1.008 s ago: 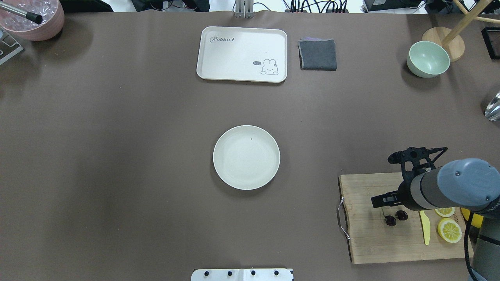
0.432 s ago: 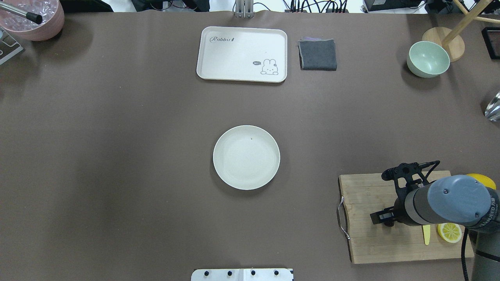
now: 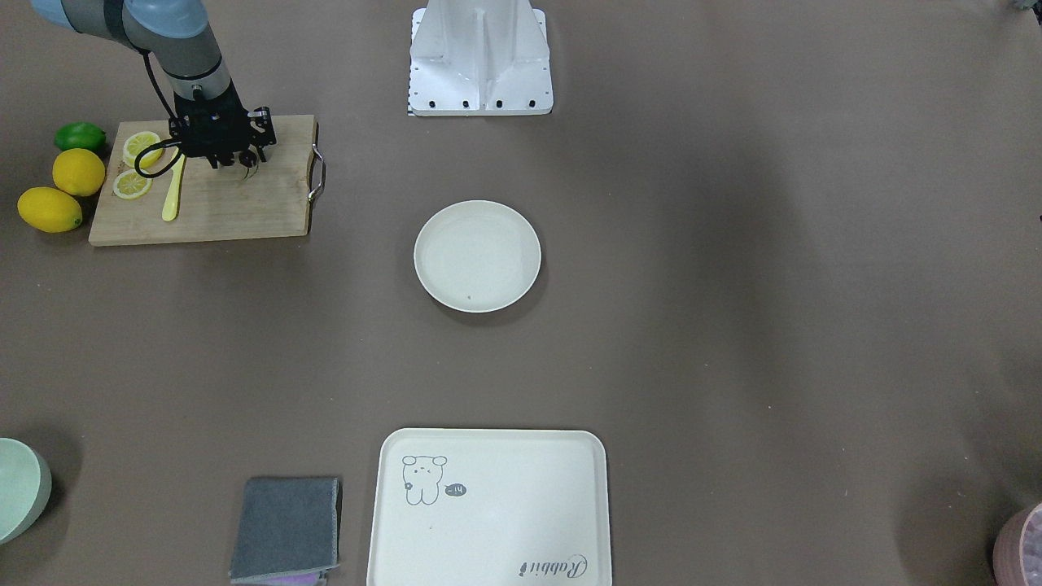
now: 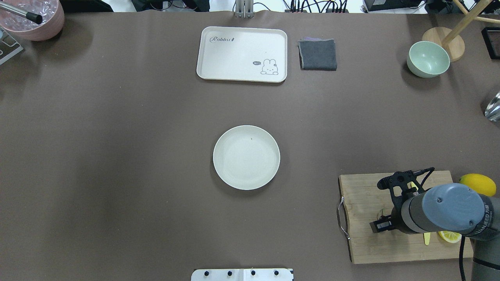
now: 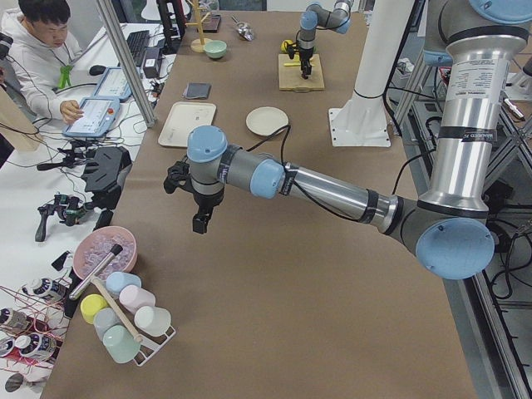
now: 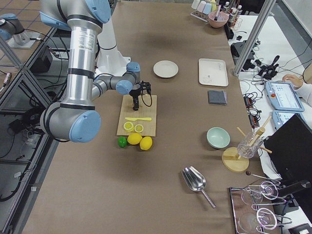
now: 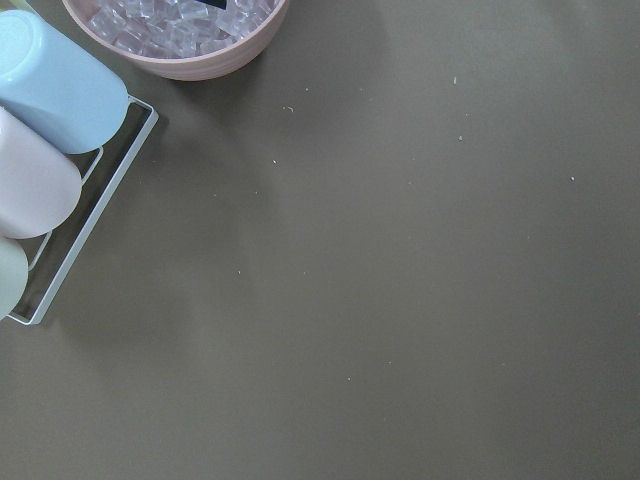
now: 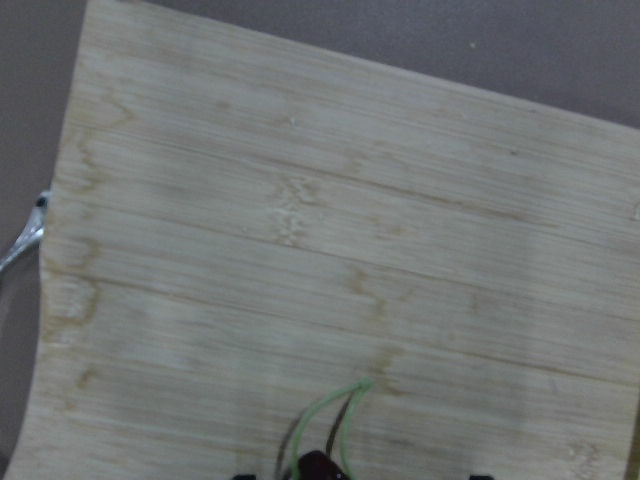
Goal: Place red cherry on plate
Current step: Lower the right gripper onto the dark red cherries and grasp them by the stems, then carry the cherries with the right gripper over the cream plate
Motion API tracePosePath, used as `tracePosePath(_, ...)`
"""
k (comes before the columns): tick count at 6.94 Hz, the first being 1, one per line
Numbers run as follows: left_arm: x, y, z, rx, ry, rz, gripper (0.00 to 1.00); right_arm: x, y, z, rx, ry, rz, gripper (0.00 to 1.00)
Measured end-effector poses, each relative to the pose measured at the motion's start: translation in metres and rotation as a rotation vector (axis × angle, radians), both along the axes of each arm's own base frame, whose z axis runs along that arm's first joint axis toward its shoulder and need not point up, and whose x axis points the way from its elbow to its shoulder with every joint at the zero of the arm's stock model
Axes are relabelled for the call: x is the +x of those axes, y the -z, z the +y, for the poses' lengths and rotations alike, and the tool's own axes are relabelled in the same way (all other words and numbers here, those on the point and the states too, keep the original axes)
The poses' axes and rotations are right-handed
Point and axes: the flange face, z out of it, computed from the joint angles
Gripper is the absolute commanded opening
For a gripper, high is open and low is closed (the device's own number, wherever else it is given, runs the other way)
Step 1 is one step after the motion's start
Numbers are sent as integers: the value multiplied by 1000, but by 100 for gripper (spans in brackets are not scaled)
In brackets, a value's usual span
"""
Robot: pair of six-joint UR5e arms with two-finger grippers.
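red cherry (image 8: 318, 465) on board (image 4: 363, 187) | right arm (image 4: 449, 207) vertical; fingers (image 4: 379, 226) astride it

A wooden cutting board (image 3: 236, 212) bears lemon slices (image 3: 132, 184) (yellow knife (image 3: 171, 199) beside them), whole lemons (image 3: 49, 208) alongside.

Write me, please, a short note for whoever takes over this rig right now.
The right pincer is low over the cutting board, apparently open, straddling the red cherry; no grip confirmed.
The left pincer hovers over the table near the cup rack; open or shut cannot be told.
The plate is empty.
Done: approach. Left: close on the cherry, lift, carry to the plate, release.
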Motion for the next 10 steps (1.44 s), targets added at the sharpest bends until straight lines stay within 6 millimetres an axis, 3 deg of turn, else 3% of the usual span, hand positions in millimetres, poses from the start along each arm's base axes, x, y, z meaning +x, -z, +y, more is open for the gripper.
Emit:
tracePosePath(4, 1, -1, 0, -1, -2, 0, 98, 3, 2, -1, 5, 0, -3, 20)
tracePosePath(8, 1, -1, 0, -2, -2, 0, 98, 12, 15, -5, 8, -13, -12, 9)
tracePosePath(10, 1, -2, 0, -3, -2, 0, 98, 25, 41, -10, 4, -31, -30, 6)
